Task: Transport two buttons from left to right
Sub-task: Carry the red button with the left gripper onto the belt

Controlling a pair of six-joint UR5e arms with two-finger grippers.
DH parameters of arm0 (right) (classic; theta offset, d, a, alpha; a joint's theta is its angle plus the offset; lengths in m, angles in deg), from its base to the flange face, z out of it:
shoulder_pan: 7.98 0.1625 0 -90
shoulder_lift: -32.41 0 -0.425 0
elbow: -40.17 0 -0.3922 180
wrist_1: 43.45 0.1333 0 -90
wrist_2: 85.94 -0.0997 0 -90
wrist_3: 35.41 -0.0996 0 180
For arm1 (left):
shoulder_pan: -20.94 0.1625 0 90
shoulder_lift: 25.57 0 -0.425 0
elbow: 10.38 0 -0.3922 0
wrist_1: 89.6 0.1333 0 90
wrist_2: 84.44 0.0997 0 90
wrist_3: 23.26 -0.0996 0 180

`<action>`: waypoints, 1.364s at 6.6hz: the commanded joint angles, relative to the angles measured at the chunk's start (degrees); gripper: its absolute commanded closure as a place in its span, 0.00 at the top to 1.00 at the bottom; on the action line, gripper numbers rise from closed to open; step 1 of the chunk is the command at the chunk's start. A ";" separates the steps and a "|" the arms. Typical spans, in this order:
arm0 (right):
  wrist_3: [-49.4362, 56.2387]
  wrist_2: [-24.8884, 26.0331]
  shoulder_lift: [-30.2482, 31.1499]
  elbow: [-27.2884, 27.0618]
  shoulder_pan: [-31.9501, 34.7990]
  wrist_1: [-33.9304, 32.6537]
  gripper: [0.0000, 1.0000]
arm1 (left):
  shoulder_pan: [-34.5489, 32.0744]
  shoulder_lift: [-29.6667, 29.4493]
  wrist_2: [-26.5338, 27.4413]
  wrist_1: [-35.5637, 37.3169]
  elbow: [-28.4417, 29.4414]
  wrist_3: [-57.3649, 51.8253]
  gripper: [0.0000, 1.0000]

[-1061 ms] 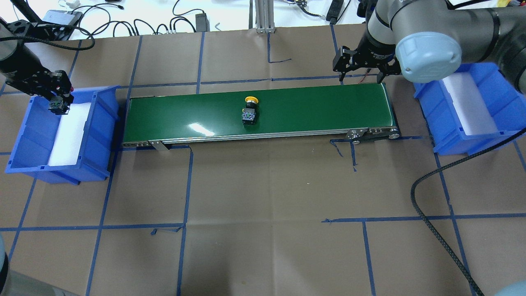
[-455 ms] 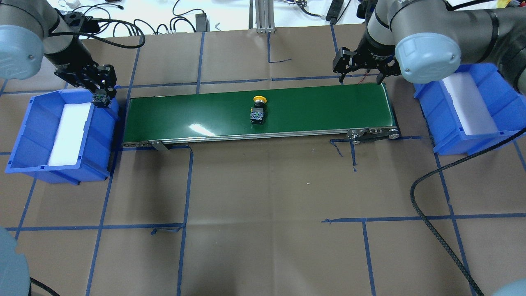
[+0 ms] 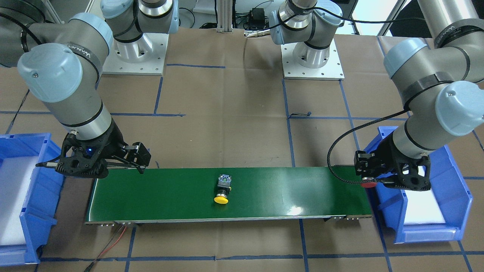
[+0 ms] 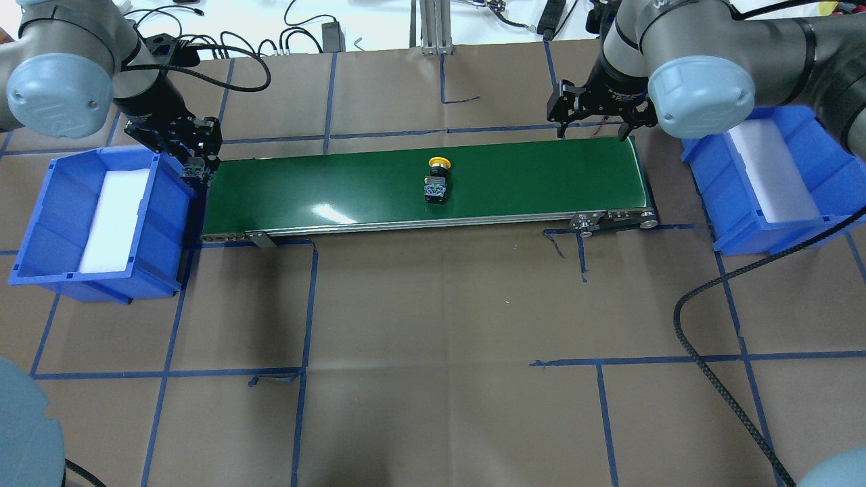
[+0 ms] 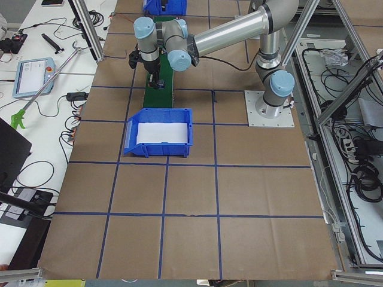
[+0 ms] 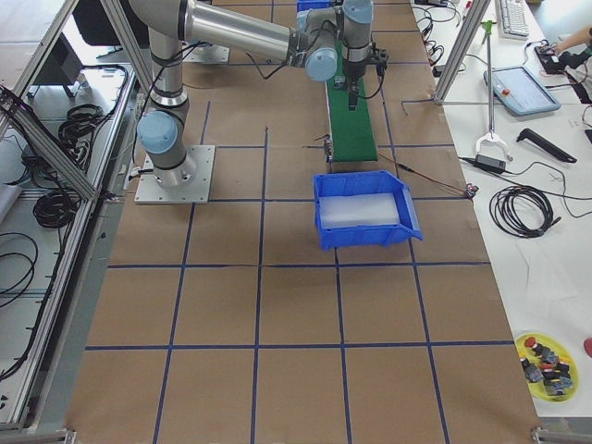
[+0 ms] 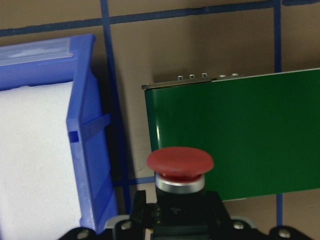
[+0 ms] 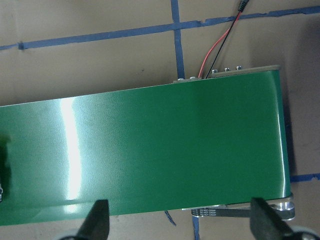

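Observation:
The red button [image 7: 180, 162] is held in my shut left gripper [image 4: 197, 164], which hangs over the gap between the left blue bin [image 4: 40, 223] and the left end of the green conveyor belt [image 4: 325, 179]. Its red cap also shows in the front view [image 3: 366, 184]. The yellow button [image 4: 436, 182] lies on its side on the belt's middle, and shows in the front view too [image 3: 222, 189]. My right gripper [image 4: 595, 128] is open and empty above the far edge of the belt's right end, with its fingers [image 8: 97, 220] spread wide.
The right blue bin [image 4: 812, 128] with a white foam liner stands past the belt's right end. The left bin also holds white foam. A black cable [image 4: 717, 379] loops over the table at the right. Red and black wires [image 8: 220, 45] run off the belt's end.
My left gripper has moved right, out of the left bin to the belt's left end, carrying the red button. The yellow button has travelled right along the belt. The right gripper has stayed put.

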 commanded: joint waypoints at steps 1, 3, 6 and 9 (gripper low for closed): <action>-0.01 -1.60 -0.69 -0.05 0.00 -1.60 1.00 | -0.03 -0.42 -0.03 9.27 -6.00 -0.03 0.05; 0.08 -3.28 -2.44 -0.05 0.00 -4.13 1.00 | -0.11 -4.26 0.06 17.05 -8.15 0.23 0.05; 0.16 -6.18 -4.82 -0.05 0.00 -8.71 1.00 | -0.11 -5.43 -0.55 17.77 -7.44 4.96 0.05; -0.01 -6.19 -4.82 0.12 -0.09 -9.69 1.00 | -0.46 -5.43 -0.64 17.77 -7.53 4.98 0.11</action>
